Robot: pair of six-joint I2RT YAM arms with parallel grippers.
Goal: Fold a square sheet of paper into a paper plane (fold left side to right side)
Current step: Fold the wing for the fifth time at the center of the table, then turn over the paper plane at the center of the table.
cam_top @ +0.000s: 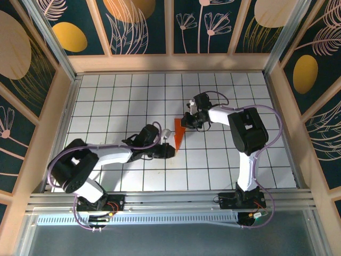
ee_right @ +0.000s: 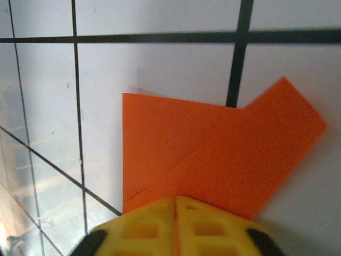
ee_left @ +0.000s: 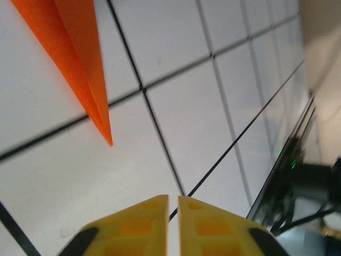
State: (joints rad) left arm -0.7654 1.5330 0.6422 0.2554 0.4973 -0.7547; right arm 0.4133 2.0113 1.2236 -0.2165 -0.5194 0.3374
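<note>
A robotics lab cell: white gridded table point(cam_top: 133, 178), aluminium rail point(cam_top: 170, 201), two mounted arms point(cam_top: 248, 154), floral-panelled walls point(cam_top: 202, 26).

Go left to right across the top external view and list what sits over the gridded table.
left arm → orange paper plane → right arm

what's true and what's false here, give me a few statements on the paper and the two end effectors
1. The paper is folded to a narrow point. True.
2. The left end effector grips that point. False: it holds nothing, and the point lies apart from it.
3. The right end effector is over the paper's wide end. True.
4. The point faces the far wall. False: it faces the arms' bases.
5. The table is plain white. False: it bears a black grid.
</note>
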